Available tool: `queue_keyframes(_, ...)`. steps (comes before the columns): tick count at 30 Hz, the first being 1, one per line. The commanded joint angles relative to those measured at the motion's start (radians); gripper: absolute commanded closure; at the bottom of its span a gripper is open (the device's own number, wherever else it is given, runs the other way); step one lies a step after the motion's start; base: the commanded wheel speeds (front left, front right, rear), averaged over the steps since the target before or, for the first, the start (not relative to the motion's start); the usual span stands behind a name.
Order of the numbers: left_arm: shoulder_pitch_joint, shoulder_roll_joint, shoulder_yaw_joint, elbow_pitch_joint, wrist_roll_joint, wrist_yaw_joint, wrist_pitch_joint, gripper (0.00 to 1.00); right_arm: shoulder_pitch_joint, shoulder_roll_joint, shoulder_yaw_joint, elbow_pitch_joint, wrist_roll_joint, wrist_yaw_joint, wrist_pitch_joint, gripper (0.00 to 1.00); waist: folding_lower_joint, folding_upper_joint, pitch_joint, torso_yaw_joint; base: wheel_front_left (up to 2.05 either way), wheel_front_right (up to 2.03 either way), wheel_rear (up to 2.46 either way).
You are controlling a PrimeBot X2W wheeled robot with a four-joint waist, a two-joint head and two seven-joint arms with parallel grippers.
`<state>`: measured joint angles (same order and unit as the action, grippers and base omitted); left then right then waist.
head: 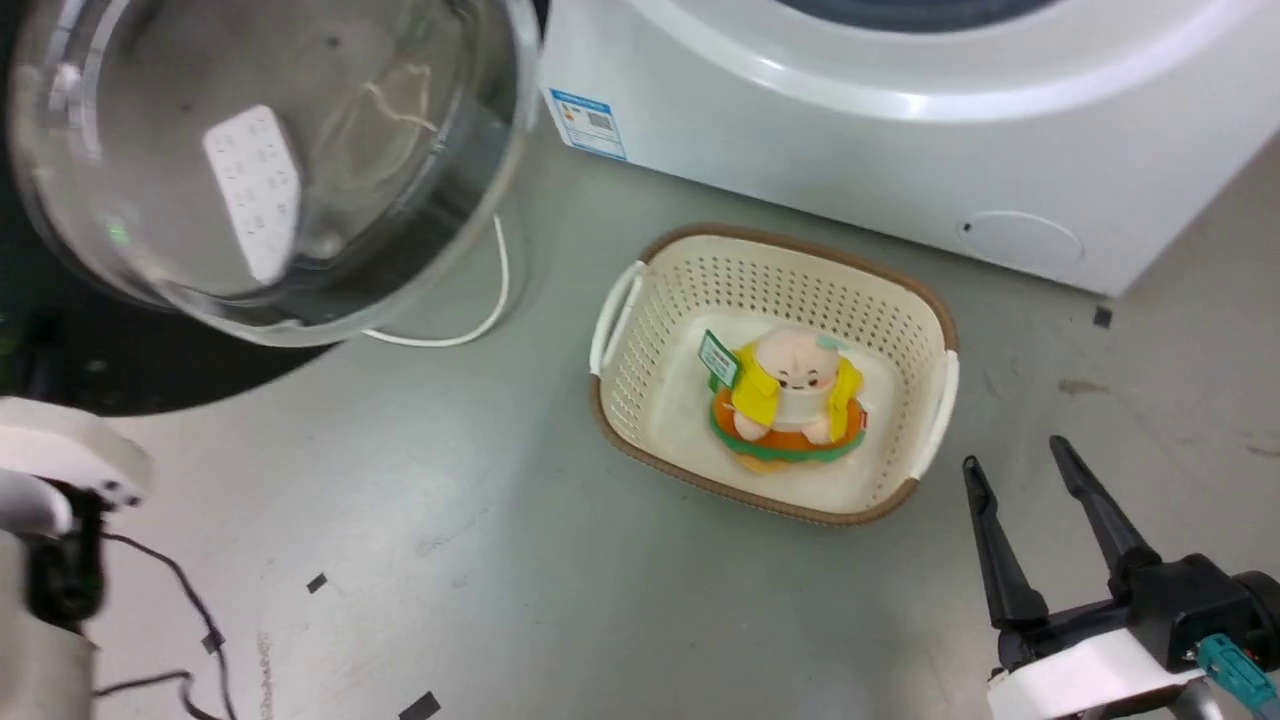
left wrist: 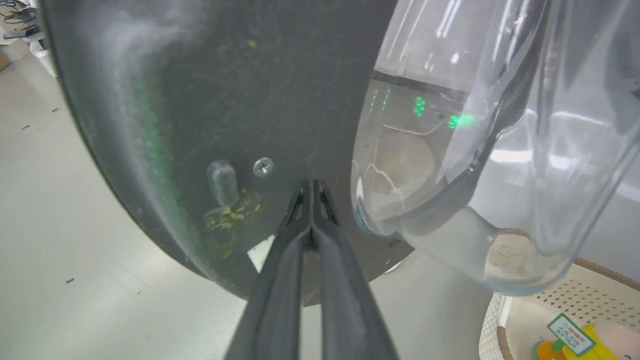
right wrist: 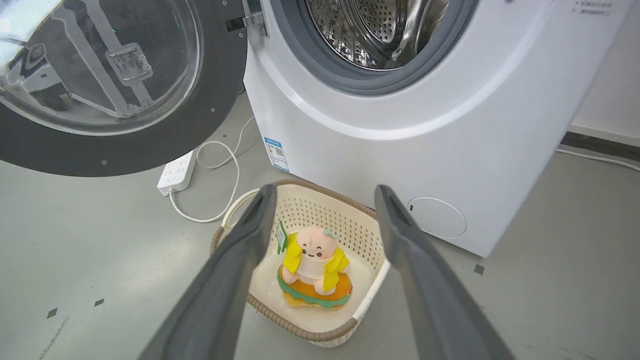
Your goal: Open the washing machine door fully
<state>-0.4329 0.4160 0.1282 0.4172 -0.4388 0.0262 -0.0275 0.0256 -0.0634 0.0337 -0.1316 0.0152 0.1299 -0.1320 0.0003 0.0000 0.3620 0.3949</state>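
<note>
Door position: the washing machine door (head: 265, 165) stands swung out at the far left of the scene, hinged on the left edge of the washing machine (head: 850, 130), its glass bowl bulging towards the robot's side and the steel drum (right wrist: 380, 30) fully exposed. Left claw (left wrist: 311, 184): clenched on nothing, fingers pressed together, tips set at the door's black inner face just beside a screw (left wrist: 263, 166) and left of the glass bowl; contact looks likely, but I cannot confirm it. The door lies straight ahead of these tips, its broad face square across their line, so a further push along the fingers would, in my judgement, carry it round on the hinge. Opening appears wide already; whether any travel is left cannot be told. Centre: a perforated basket (head: 770, 236) sits on the floor (head: 500, 560) before the machine, holding a plush toy (head: 790, 400). Right claw (head: 1012, 452): released, jaws spread, empty, hanging at the near right beyond the basket and well apart from the door. The left arm is plainly the nearer one.
</note>
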Motion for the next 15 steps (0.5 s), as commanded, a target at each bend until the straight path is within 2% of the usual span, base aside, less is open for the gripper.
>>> queue_keyframes(1,-0.026,0.025,0.011,0.024,0.001,-0.002,-0.013,1.0,-0.019,-0.008,-0.001,-0.007,-0.006,0.001,0.003,0.0,-0.0003,0.0,0.013,-0.016,0.0,0.0,0.0)
queue_keyframes(3,-0.052,0.053,0.015,0.069,0.008,-0.01,-0.033,1.0,-0.023,-0.01,-0.003,-0.01,-0.005,0.001,0.004,0.0,-0.0003,0.0,0.018,-0.024,0.0,0.0,0.0)
queue_keyframes(6,-0.08,0.067,0.012,0.115,0.011,-0.02,-0.054,1.0,-0.022,-0.011,-0.011,-0.009,-0.005,0.001,0.002,0.0,-0.0003,0.0,0.015,-0.029,0.0,0.0,0.0)
queue_keyframes(12,-0.079,0.075,0.0,0.154,0.02,-0.035,-0.105,1.0,-0.003,-0.02,-0.014,0.011,0.005,0.001,-0.012,0.0,-0.0003,0.0,-0.036,-0.038,0.0,0.0,0.0)
queue_keyframes(15,-0.055,0.067,-0.02,0.134,0.032,-0.042,-0.125,1.0,0.0,-0.011,-0.071,0.02,0.012,0.001,-0.037,0.0,-0.0003,0.0,-0.077,-0.044,0.0,0.0,0.0)
